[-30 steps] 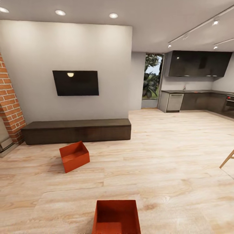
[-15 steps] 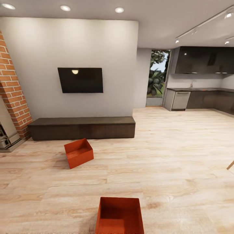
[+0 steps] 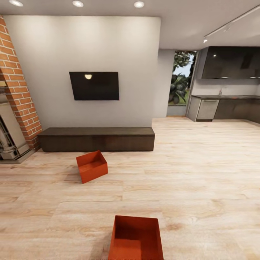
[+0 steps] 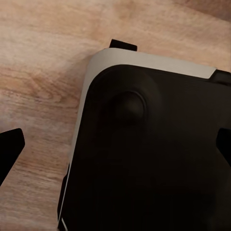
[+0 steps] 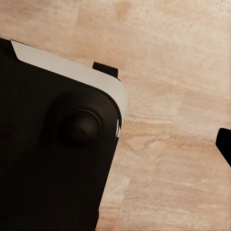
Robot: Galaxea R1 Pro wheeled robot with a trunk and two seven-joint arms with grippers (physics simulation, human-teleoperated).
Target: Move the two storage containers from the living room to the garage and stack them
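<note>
Approach step, nothing picked up yet. Both bins are sitting on the wood floor point(image 3: 202, 173): near bin point(image 3: 135, 238) just ahead of the arms, far bin point(image 3: 92, 166) further off by the TV bench point(image 3: 96, 138). Grippers' openness: both open. Next: rolling in, lowering arms around the near bin.
</note>
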